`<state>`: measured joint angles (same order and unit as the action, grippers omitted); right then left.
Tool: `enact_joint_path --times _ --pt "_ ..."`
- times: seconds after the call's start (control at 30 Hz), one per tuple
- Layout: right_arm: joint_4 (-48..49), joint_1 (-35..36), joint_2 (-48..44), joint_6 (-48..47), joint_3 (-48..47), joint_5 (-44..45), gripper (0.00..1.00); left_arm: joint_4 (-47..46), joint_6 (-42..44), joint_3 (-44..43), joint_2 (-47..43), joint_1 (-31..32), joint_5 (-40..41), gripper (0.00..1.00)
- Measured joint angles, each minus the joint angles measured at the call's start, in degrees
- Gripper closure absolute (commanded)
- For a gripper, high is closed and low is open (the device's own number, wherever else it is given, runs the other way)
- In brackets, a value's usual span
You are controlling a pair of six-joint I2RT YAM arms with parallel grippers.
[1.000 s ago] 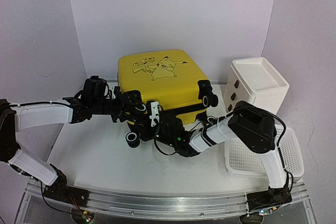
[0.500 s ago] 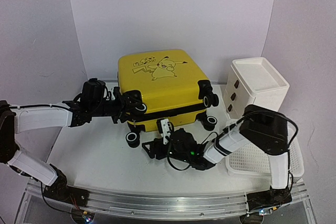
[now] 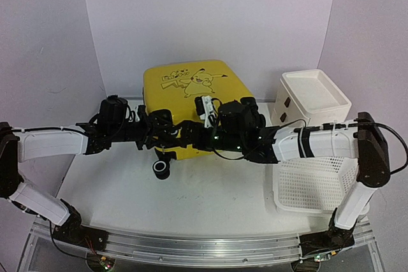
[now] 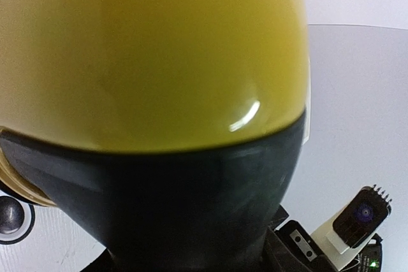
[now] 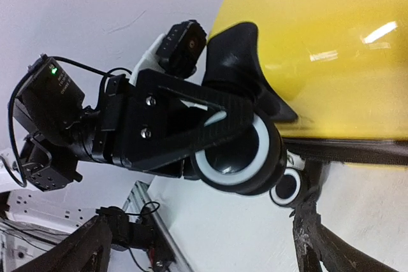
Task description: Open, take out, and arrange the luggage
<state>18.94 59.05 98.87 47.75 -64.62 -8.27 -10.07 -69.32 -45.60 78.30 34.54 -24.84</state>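
Luggage [image 3: 191, 87] at the back middle of the table [image 3: 210, 195], lying flat with the cartoon lid upward and the wheeled end toward the arms. Looks closed: lid down flush on the lower shell, no lining in sight, nothing lifted out. Zipper band mostly unreadable along the near face, hidden under both arms in the overhead view; only a short dark stretch visible in the right wrist view, apparently shut there.

Left gripper [image 3: 167, 130] clamped at a middling width on the near-left corner wheel [image 5: 239, 154], one finger lying across the wheel's face, seemingly bracing the case against sliding. Right gripper [image 5: 201, 224] spread wide with nothing between the fingers, hovering close in front of that same corner and touching nothing as far as shown.

White drawer cabinet [image 3: 312, 103] and perforated basket [image 3: 319, 183] off to the right, apart from the case.

Judged from all that: hardly begun. Opening not yet achieved. Left to do: finding and running the zipper round, raising the lid, lifting out the contents, setting them in order.
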Motion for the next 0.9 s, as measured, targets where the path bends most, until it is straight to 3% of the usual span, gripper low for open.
enact_joint_path --times 0.13,0.2,0.33,0.4,0.63,0.9 --pt "-5.6 -0.3 1.6 -18.3 -3.1 -1.3 0.02 0.0 -1.3 0.0 0.0 0.0 0.0 0.8" --pt "-7.7 0.2 1.0 -34.5 -2.3 -0.7 0.02 0.0 -2.3 0.0 0.0 0.0 -0.1 0.8" --pt "-11.5 1.2 0.8 -61.0 -1.9 5.7 0.02 -0.5 -4.3 0.0 0.4 -0.1 -0.7 0.8" --pt "-8.4 1.8 1.1 -70.8 -1.3 9.9 0.02 -0.9 -5.1 0.0 0.7 0.0 -1.1 0.8" --pt "6.9 2.4 6.5 -90.0 0.9 18.5 0.03 -1.3 -7.1 0.0 0.7 0.0 -1.2 0.8" --pt "16.4 3.4 10.9 -97.2 0.9 19.2 0.13 -2.4 -8.7 0.4 0.7 0.0 -1.3 0.78"
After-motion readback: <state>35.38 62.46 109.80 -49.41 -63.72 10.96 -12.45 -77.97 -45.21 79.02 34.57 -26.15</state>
